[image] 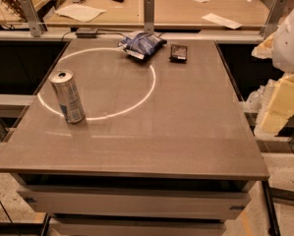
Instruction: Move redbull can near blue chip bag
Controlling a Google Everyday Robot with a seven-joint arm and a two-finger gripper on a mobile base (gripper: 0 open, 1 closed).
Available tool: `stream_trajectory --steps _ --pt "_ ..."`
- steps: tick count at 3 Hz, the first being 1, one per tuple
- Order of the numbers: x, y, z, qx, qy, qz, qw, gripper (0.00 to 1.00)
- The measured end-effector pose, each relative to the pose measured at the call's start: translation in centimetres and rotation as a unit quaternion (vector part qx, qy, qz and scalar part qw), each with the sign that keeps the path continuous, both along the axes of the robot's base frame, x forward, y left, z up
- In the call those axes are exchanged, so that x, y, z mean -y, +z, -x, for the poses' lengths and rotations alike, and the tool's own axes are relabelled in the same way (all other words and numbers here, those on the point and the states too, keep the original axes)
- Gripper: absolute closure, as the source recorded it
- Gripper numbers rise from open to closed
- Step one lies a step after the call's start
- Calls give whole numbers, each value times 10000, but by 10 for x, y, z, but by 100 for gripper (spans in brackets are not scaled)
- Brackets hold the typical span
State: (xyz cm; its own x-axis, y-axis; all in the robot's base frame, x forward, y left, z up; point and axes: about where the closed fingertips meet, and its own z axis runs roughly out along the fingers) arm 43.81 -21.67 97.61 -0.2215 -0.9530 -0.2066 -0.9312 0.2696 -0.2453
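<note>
The redbull can point(68, 96) stands upright near the left edge of the brown table point(186, 132); it is silver with a blue lower part and a pull-tab top. The blue chip bag point(141, 44) lies crumpled at the far middle of the table, well away from the can. My gripper point(280, 104) hangs off the table's right side, at the right edge of the view below the white arm housing point(290, 41). It is far from both the can and the bag and holds nothing.
A small flat dark rectangular object point(178, 52) lies just right of the bag. A bright ring of light point(149, 90) marks the tabletop around its left half. Desks with papers point(77, 12) stand behind the table.
</note>
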Motion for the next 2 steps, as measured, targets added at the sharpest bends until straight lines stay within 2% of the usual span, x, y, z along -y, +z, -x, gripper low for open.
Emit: stream_trajectory --steps 2 --pt "0 2 0 -2 -37 -72 10000 0"
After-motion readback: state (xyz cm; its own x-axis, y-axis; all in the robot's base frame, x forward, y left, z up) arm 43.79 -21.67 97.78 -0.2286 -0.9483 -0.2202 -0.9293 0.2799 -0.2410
